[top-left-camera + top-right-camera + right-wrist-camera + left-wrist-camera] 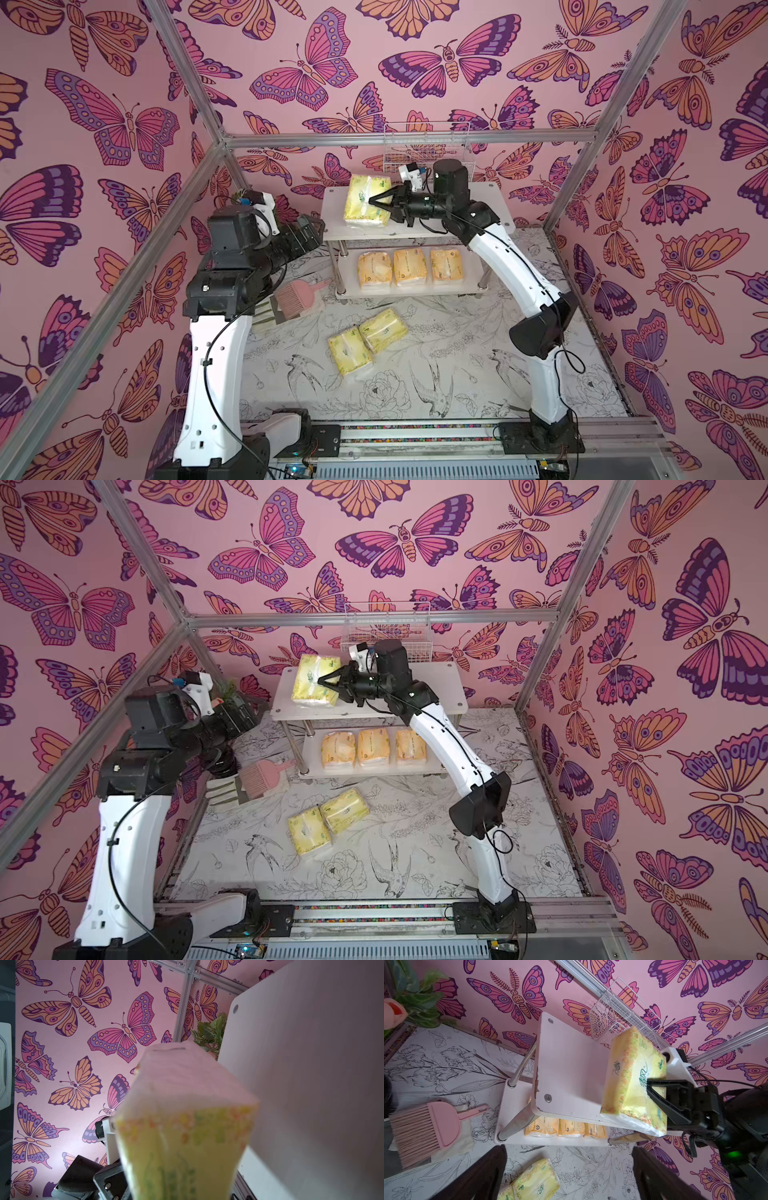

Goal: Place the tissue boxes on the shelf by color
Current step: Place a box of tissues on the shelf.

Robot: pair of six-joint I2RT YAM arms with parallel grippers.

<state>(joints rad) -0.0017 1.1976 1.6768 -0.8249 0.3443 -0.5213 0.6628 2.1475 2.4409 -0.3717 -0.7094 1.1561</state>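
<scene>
the held yellow-green pack (365,203) sits over the left part of the shelf (332,212) top board, tilted, with its front edge hanging a little past the board's front rim in the left wrist view; whether its underside actually rests on the board is hard to tell. the right gripper (380,208) is clenched on this pack from the right, one black finger (656,1088) lying across its printed top face. the rest of the top board is bare white. on the lower board three orange packs (375,270) (409,267) (446,264) stand in a row, side by side and close together. in front of the shelf, on the bird-printed table (457,353), two more yellow-green packs (350,350) (383,330) lie flat and touching each other. the left gripper (313,232) hangs just left of the shelf with its jaws spread wide and nothing between them. a pink brush (293,297) lies on the table below it, and a white wire basket (424,145) hangs on the wall behind the shelf
</scene>
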